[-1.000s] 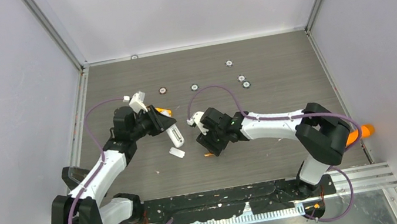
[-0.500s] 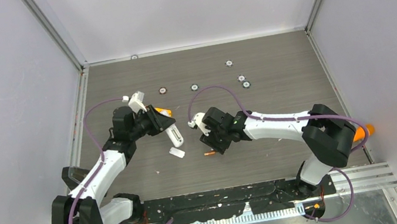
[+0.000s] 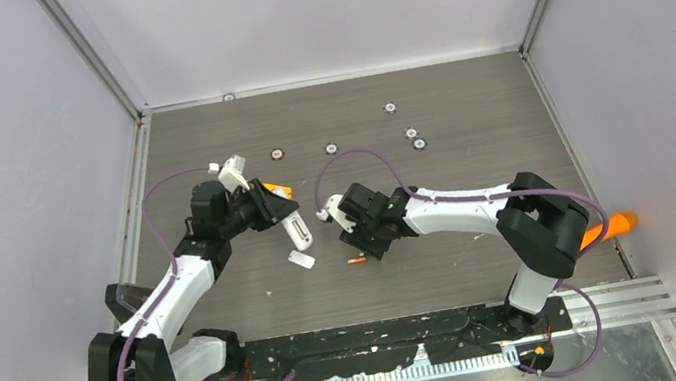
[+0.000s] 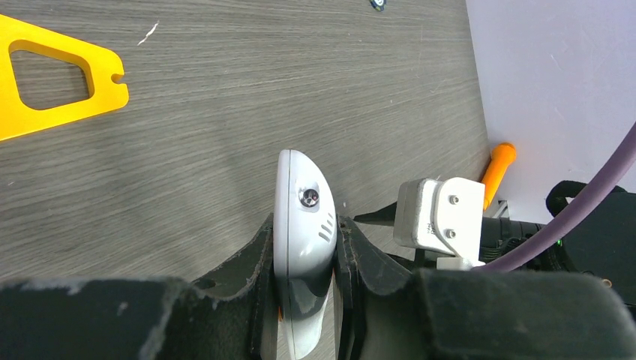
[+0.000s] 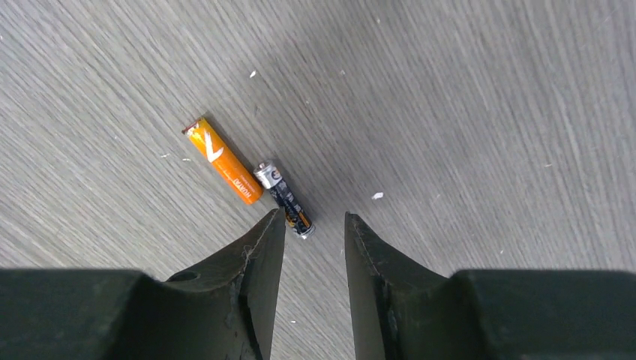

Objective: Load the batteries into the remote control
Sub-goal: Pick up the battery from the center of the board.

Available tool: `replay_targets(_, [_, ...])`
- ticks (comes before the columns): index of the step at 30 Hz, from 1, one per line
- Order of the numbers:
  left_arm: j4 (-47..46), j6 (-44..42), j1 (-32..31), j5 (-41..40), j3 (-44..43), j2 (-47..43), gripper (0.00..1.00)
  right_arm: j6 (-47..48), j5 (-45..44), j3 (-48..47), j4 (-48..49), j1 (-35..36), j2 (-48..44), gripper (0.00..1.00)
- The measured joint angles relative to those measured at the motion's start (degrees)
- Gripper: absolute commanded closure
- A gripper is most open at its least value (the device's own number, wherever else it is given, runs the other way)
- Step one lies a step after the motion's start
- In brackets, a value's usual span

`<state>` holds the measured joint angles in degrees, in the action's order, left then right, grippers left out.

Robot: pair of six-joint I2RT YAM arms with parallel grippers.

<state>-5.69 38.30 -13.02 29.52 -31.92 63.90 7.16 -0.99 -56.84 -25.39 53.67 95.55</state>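
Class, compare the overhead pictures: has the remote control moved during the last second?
No. The remote control, clamped in the jaws of the left gripper, keeps its lower tip just as near the small white tab lying on the table.

The right claw (image 5: 313, 216) narrowed its jaws and drew back a little toward the far side of the surface (image 3: 465, 121), uncovering the orange battery (image 3: 357, 260) it had partly hidden. The right arm's elbow (image 3: 545, 238) swung leftward, so more of the orange stick (image 3: 613, 227) behind it showed.
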Motion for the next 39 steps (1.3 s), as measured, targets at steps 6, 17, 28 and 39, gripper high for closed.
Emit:
replay_targets(6, [0.0, 0.0, 0.1, 0.1, 0.0, 0.0, 1.00, 2.0, -0.2, -2.1, 0.0, 0.0, 2.0, 0.60])
replay_targets(17, [0.0, 0.0, 0.4, 0.1, 0.0, 0.0, 1.00, 3.7, 3.3, -4.6, 0.1, 0.0, 5.7, 0.61])
replay_targets(28, [0.0, 0.0, 0.8, 0.1, 0.0, -0.5, 1.00, 0.6, 3.1, -6.4, -0.3, 0.0, 7.2, 0.86])
replay_targets(39, [-9.3, 1.7, 0.8, 3.4, 4.5, -4.6, 1.00, -4.0, -0.1, -4.6, 1.3, -0.2, 2.2, 0.92])
